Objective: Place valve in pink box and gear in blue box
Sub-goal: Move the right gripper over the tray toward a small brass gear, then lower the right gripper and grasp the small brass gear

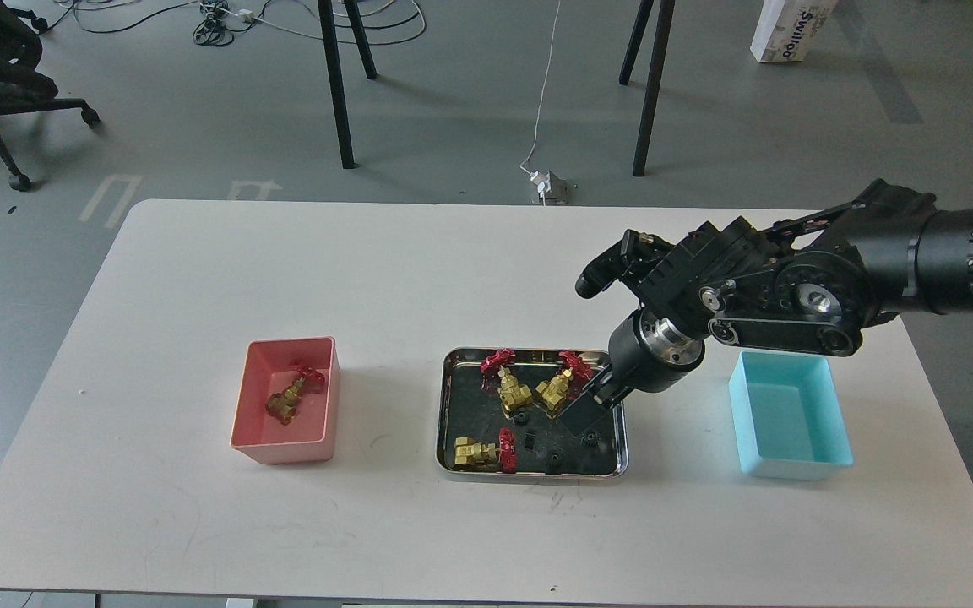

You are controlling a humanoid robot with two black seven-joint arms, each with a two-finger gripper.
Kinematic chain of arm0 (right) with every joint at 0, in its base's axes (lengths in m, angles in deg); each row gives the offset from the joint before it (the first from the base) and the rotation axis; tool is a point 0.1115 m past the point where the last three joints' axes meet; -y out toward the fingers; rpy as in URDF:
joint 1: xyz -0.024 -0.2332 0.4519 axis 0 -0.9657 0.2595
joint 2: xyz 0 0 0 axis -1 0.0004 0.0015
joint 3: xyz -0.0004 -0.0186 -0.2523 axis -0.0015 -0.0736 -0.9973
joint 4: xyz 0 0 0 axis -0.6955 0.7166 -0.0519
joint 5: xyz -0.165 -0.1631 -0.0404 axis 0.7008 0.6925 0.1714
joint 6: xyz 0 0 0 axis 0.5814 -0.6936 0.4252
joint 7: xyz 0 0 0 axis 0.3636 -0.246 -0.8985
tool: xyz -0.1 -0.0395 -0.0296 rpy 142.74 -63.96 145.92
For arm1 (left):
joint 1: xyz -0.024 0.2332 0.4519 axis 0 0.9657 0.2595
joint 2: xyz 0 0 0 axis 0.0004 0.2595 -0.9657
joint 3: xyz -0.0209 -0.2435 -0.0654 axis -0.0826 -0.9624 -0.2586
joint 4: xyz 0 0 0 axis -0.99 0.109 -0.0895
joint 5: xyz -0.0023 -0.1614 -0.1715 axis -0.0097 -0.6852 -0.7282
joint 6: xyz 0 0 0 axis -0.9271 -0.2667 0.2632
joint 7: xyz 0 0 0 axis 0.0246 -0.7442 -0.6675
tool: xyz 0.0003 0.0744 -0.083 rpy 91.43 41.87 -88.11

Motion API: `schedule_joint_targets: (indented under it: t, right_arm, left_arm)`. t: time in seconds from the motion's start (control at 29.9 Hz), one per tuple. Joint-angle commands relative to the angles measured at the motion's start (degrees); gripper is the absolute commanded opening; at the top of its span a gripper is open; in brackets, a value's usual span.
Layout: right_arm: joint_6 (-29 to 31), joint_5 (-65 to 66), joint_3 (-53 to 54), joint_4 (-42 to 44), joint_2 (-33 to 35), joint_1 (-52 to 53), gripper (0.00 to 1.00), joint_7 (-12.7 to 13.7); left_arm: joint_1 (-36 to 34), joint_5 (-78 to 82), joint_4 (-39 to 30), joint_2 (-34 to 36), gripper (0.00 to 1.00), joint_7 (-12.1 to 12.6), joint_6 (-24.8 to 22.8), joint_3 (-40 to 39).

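One brass valve with a red handwheel (288, 397) lies in the pink box (284, 450) at the left. Three more valves (508, 384) (561, 380) (482, 452) lie in the steel tray (529, 475) at the middle. Several small black gears lie among them, one (589, 437) at the tray's right side and another (520, 416) near the middle. My right gripper (586, 414) is still well above the right part of the tray. It is dark against the tray and its fingers cannot be told apart. The blue box (782, 464) stands empty at the right. My left gripper is out of view.
My right arm (790, 291) stretches in from the right above the table, passing over the far side of the blue box. Black table legs (334, 84) and cables stand on the floor beyond the table's far edge.
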Motion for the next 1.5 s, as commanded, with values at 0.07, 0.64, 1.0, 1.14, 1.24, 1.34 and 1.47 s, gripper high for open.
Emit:
schedule_joint_targets:
  t: [0.07,0.64,1.0,1.14,1.24,1.34,1.47]
  right_arm:
    - [0.00,0.07,-3.06,4.89,-5.36,-2.02,0.97,-0.33]
    - [-6.46,4.64,-8.68,12.72,-7.12,-6.25,0.72,-5.78]
    - [-7.34,4.20,-8.60,12.89,-7.12,-6.42,0.71,-5.96]
    - [-7.34,3.85,-8.60,12.72,-7.12,-6.86,0.71,-5.96]
    - [-7.69,3.85,-8.51,12.98,-7.12,-7.74,0.71,-5.96]
    - [-8.57,3.85,-8.33,13.42,-7.12,-8.35,0.71,-5.96]
    - [-8.84,3.85,-8.24,13.51,-7.12,-8.53,0.71,-5.96]
  left_arm:
    - [-1.61,-0.01,1.64,0.16,0.95,0.01,-0.03,-0.08]
    - [-2.14,-2.64,1.73,3.41,0.95,-0.08,-0.03,-0.08]
    - [-2.67,-2.64,1.73,3.68,0.95,0.01,-0.03,-0.17]
    - [-2.67,-2.64,1.73,4.20,0.95,0.01,-0.03,-0.17]
    - [-2.58,-3.26,1.73,4.55,0.95,0.01,-0.03,-0.08]
    - [-2.67,-4.40,1.73,5.00,0.95,0.01,-0.03,-0.08]
    - [-2.58,-4.49,1.73,5.26,0.95,0.01,-0.03,-0.08]
